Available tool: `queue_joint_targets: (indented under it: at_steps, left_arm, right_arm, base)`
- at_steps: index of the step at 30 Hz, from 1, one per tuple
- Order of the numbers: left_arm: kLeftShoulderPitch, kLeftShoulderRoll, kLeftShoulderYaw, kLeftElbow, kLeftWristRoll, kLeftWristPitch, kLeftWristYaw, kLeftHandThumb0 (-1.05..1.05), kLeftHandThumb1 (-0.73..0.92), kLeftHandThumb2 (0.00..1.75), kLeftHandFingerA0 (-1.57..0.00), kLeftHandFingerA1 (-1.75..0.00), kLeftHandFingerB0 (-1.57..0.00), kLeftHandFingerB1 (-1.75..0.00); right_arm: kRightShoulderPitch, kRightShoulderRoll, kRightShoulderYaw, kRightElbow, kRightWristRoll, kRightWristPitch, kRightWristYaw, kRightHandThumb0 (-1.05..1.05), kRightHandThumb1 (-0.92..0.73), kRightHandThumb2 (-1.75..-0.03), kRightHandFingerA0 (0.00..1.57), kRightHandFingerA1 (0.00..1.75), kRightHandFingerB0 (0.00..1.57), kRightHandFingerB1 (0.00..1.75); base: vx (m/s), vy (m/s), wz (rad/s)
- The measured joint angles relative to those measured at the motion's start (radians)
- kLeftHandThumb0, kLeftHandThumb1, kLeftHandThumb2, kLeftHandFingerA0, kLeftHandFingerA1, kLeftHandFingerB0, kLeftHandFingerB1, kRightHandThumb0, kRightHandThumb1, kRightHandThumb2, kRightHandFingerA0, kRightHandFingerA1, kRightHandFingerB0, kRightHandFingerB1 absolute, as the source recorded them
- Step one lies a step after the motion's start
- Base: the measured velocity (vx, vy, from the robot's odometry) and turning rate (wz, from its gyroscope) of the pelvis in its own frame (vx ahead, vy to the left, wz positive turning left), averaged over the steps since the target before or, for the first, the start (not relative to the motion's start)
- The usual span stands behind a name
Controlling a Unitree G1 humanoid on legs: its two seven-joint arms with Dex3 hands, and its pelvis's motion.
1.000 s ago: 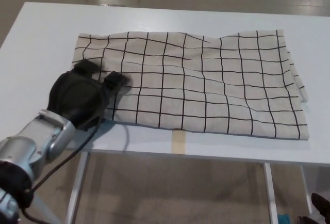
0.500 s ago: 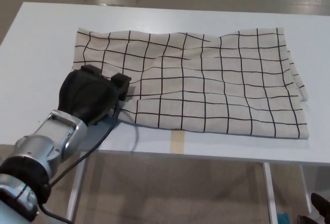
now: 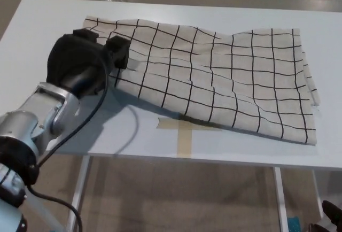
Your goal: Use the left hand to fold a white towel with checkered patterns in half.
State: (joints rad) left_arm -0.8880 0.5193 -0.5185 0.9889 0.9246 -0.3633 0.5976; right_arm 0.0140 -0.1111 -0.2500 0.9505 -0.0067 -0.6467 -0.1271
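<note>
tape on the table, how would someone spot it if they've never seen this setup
Start at the white table and follow its near edge toward the middle. Just in front of the checked towel, whose left side the left hand holds raised, a tan tape mark is stuck flat to the tabletop. It is the only tan thing on the white surface, shaped roughly like a T.

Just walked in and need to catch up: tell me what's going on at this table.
The robot's left hand has gripped the near left corner of a white towel with a black grid pattern and holds that side raised off the white table. The towel's right part lies flat. Strips of tan tape show on the table where the towel is lifted. The fold in half is under way, not yet completed. The right hand is only just in view.
</note>
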Motion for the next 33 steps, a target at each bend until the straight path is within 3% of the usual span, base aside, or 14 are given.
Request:
queue_joint_targets:
  at_steps: [17,18,20,21,22,24,25,26,27,28,30,31,33]
  left_arm:
    - [-0.139,0.06,0.009,-0.098,0.012,-0.026,0.071,-0.25,0.64,0.54,-0.79,-1.75,-0.59,-1.75]
    - [-0.144,0.058,0.006,-0.101,0.016,-0.026,0.074,-0.35,0.45,0.79,-1.15,-1.44,-0.89,-1.31]
    - [-0.15,0.055,-0.002,-0.109,0.02,-0.026,0.078,-0.32,0.45,0.8,-1.16,-1.43,-0.9,-1.29]
    - [-0.154,0.05,-0.01,-0.116,0.023,-0.027,0.079,-0.32,0.45,0.8,-1.16,-1.43,-0.9,-1.29]
    - [-0.159,0.044,-0.022,-0.125,0.03,-0.03,0.08,-0.21,0.63,0.56,-0.86,-1.75,-0.61,-1.74]
    - [-0.168,0.032,-0.051,-0.149,0.044,-0.043,0.082,-0.2,0.62,0.56,-0.86,-1.75,-0.63,-1.71]
    - [-0.169,0.03,-0.058,-0.155,0.047,-0.047,0.082,-0.2,0.58,0.58,-0.89,-1.73,-0.72,-1.59]
    - [-0.177,0.019,-0.084,-0.175,0.057,-0.064,0.083,-0.2,0.58,0.58,-0.89,-1.73,-0.72,-1.59]
    - [-0.179,0.017,-0.091,-0.18,0.06,-0.069,0.083,-0.26,0.54,0.58,-0.92,-1.69,-0.99,-1.11]
    - [-0.187,0.009,-0.119,-0.199,0.072,-0.093,0.083,-0.3,0.49,0.57,-0.95,-1.66,-1.07,-0.65]
    - [-0.196,0.001,-0.149,-0.217,0.085,-0.116,0.083,-0.29,0.51,0.55,-0.98,-1.62,-1.11,-0.71]
    - [-0.203,-0.008,-0.172,-0.231,0.095,-0.132,0.083,-0.27,0.52,0.58,-0.96,-1.65,-0.8,-1.57]
    - [-0.206,-0.014,-0.184,-0.238,0.101,-0.142,0.083,-0.27,0.52,0.58,-0.96,-1.65,-0.8,-1.57]
  right_arm:
    - [-0.002,-0.009,0.003,0.003,-0.001,-0.002,0.004,-0.57,-0.71,-0.62,0.47,0.49,0.45,0.38]
    - [-0.002,-0.009,0.003,0.003,-0.001,-0.002,0.004,-0.57,-0.71,-0.62,0.48,0.5,0.46,0.38]
    - [-0.002,-0.009,0.003,0.003,-0.001,-0.004,0.004,-0.57,-0.71,-0.62,0.5,0.54,0.48,0.39]
    - [-0.002,-0.009,0.002,0.004,0.0,-0.005,0.005,-0.57,-0.71,-0.62,0.5,0.54,0.48,0.39]
    - [-0.002,-0.009,0.002,0.004,0.0,-0.006,0.005,-0.57,-0.71,-0.62,0.52,0.58,0.5,0.39]
    - [-0.002,-0.009,0.002,0.004,0.0,-0.007,0.005,-0.57,-0.71,-0.62,0.52,0.58,0.5,0.39]
    - [-0.003,-0.009,0.003,0.003,0.0,-0.007,0.005,-0.57,-0.71,-0.62,0.55,0.62,0.52,0.4]
    - [-0.003,-0.009,0.003,0.003,0.0,-0.007,0.005,-0.57,-0.71,-0.62,0.55,0.62,0.52,0.4]
    - [-0.004,-0.009,0.003,0.003,0.0,-0.007,0.005,-0.57,-0.71,-0.62,0.55,0.63,0.52,0.4]
    - [-0.004,-0.009,0.003,0.001,0.0,-0.007,0.005,-0.57,-0.71,-0.62,0.55,0.67,0.53,0.4]
    - [-0.005,-0.009,0.002,-0.001,0.0,-0.007,0.004,-0.57,-0.71,-0.62,0.55,0.68,0.54,0.4]
    - [-0.006,-0.009,0.002,-0.002,0.0,-0.007,0.004,-0.57,-0.71,-0.62,0.55,0.65,0.56,0.41]
    - [-0.008,-0.008,0.002,-0.002,0.001,-0.007,0.005,-0.57,-0.71,-0.62,0.55,0.65,0.56,0.41]
  base:
    - [0.0,0.0,0.0]
    - [0.0,0.0,0.0]
    - [0.0,0.0,0.0]
    - [0.0,0.0,0.0]
    - [0.0,0.0,0.0]
    - [0.0,0.0,0.0]
    - [0.0,0.0,0.0]
    - [0.0,0.0,0.0]
    - [0.0,0.0,0.0]
    - [0.0,0.0,0.0]
    - [0.0,0.0,0.0]
    - [0.0,0.0,0.0]
    - [0.0,0.0,0.0]
